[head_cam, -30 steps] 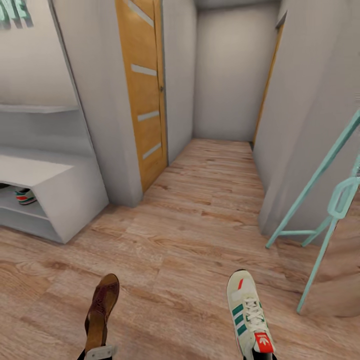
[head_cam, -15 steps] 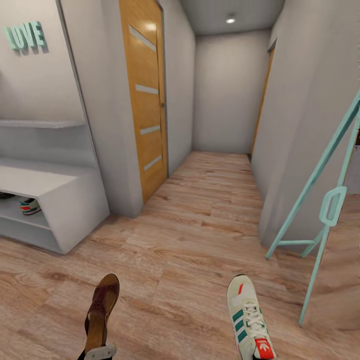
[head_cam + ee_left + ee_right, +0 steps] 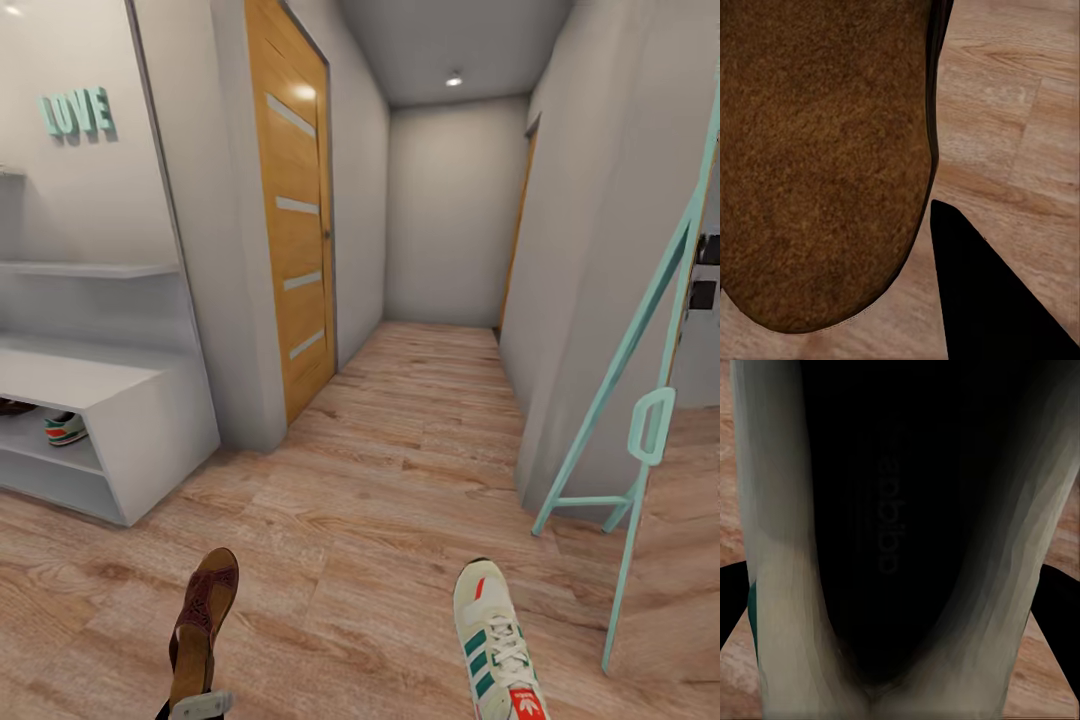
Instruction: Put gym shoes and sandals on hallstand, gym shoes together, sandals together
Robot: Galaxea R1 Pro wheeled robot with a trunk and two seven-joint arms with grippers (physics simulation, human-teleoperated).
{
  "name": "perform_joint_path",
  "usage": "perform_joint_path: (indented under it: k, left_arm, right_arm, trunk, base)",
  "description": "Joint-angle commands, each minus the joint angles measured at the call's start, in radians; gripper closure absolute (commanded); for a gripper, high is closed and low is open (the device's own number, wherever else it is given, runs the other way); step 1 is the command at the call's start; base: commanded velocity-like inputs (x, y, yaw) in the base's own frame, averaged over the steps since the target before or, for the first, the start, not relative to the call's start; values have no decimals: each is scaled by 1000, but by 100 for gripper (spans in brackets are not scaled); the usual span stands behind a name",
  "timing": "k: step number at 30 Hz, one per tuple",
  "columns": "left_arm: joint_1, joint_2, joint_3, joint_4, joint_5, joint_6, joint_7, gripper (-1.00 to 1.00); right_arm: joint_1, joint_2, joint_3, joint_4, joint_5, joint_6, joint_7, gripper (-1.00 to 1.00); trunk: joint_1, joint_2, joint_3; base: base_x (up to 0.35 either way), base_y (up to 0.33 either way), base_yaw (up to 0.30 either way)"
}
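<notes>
Rack at 9 o'clock | we saw one gym shoe (image 3: 66, 428) shelved in hallstand (image 3: 150, 420) | left tool (image 3: 196, 706) pinched sandal (image 3: 204, 625), right tool (image 3: 525, 712) pinched gym shoe (image 3: 494, 640) | both unplaced

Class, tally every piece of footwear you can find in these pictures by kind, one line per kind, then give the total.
Gym shoes: 2, one held by the right gripper at, one on the hallstand shelf.
Sandals: 2, one held by the left gripper at, one dark-brown edge on the hallstand shelf.
Total: 4.
</notes>
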Motion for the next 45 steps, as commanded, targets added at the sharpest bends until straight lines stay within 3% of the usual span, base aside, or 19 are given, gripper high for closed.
perform_joint_path:
  k: [1, 10, 34, 45]
  left_arm:
    - [0, -1, 3, 0, -12, -1, 4, 100]
    - [0, -1, 3, -1, -12, -1, 5, 100]
    - [0, -1, 3, -1, -12, -2, 5, 100]
    - [1, -2, 3, -1, -12, -3, 5, 100]
  right_arm:
    - [0, 0, -2, 0, 10, -1, -4, 100]
    - [0, -1, -4, 3, 7, 1, -2, 100]
    - [0, 1, -3, 4, 6, 1, -3, 100]
    - [0, 0, -3, 4, 6, 1, -3, 100]
  trunk:
    - [-1, 0, 3]
    - [-5, 2, 38]
    - [-97, 170, 85]
    - [-97, 170, 68]
  base:
    - [0, 0, 0]
    - [0, 0, 0]
    - [0, 0, 0]
    - [0, 0, 0]
